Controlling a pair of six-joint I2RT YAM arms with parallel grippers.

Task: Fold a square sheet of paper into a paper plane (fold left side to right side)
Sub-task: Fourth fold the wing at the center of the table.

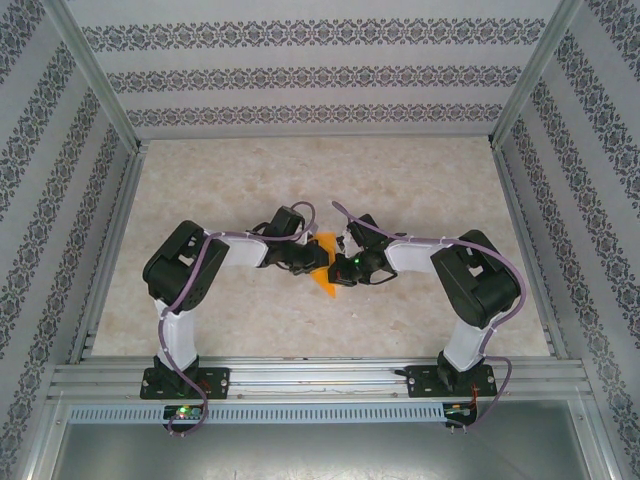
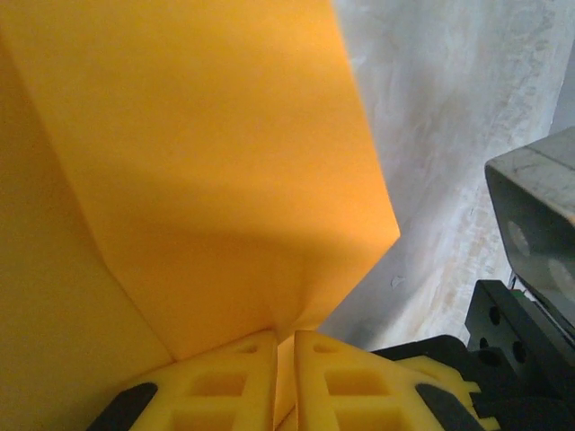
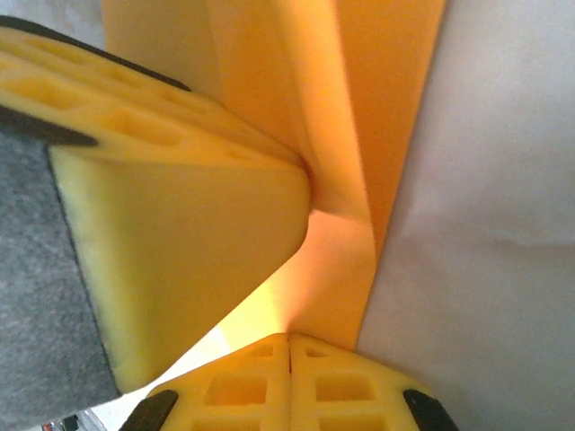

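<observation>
I see left gripper [image 2: 286, 359] part open at square sheet of paper [image 2: 207, 162], right gripper [image 3: 289, 355] pinching it on its right side. Featherlight, floppy, tearable; I'd hold edges.

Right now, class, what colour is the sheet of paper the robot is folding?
The paper is plain bright orange, clearest in the left wrist view.

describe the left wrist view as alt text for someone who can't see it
Folded orange paper fills the left and centre, its lower tip by the slightly parted yellow fingers of the left gripper at the bottom edge. To the right lie the pale marbled table and a grey and black part of the right arm.
</observation>
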